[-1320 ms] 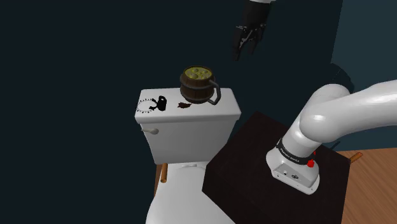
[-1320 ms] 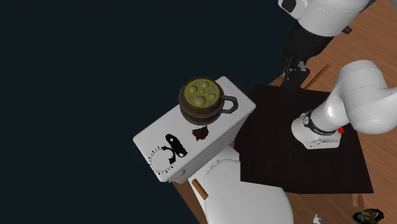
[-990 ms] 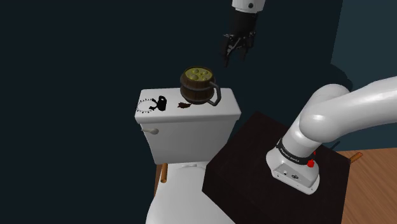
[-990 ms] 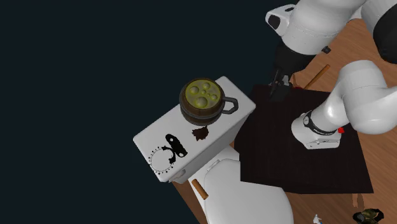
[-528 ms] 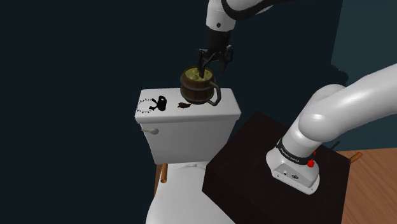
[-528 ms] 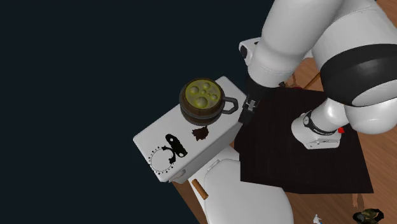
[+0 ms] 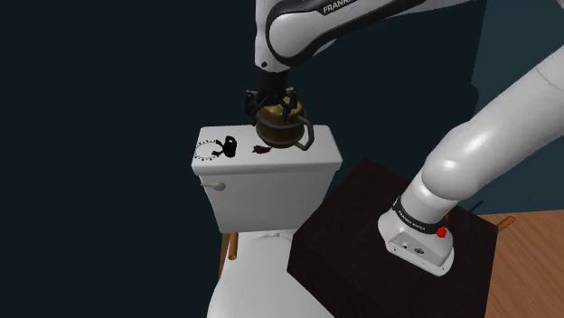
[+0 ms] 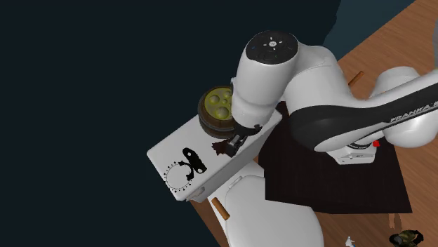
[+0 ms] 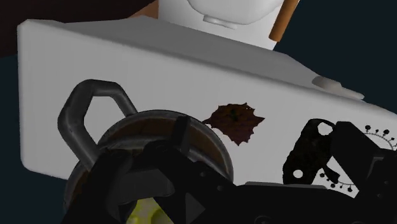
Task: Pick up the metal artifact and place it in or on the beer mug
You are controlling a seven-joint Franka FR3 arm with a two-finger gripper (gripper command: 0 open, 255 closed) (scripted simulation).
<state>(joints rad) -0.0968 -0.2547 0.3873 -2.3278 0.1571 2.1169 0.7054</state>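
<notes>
A brown barrel-shaped beer mug [image 7: 289, 133] with yellow-green bubbly filling [image 8: 217, 104] stands on the white toilet tank lid [image 7: 298, 164]. Beside it lies a small jagged brown piece [image 7: 261, 149], also seen from the hand [image 9: 234, 122]. Farther along the lid rests a black artifact [image 7: 230, 144] with a beaded ring [image 7: 210, 150]. My gripper [image 7: 273, 105] hangs open just over the mug's rim, holding nothing. From the hand, the mug's handle [image 9: 79, 111] and the black artifact [image 9: 318, 149] flank the gripper [image 9: 254, 200]. The arm hides part of the mug in the second exterior view.
The toilet bowl [image 7: 258, 289] lies below the tank, with a flush lever [image 7: 213, 185] and a brown stick [image 7: 231, 246] at its side. My dark stand [image 7: 352, 226] abuts the toilet. Wooden floor [image 7: 533, 262] shows at the shoulder view's right. Dark walls surround the tank.
The arm has swung down and toward the shoulder view's left. The gripper went from high beside the mug to just over its rim. Nothing on the lid has moved.
</notes>
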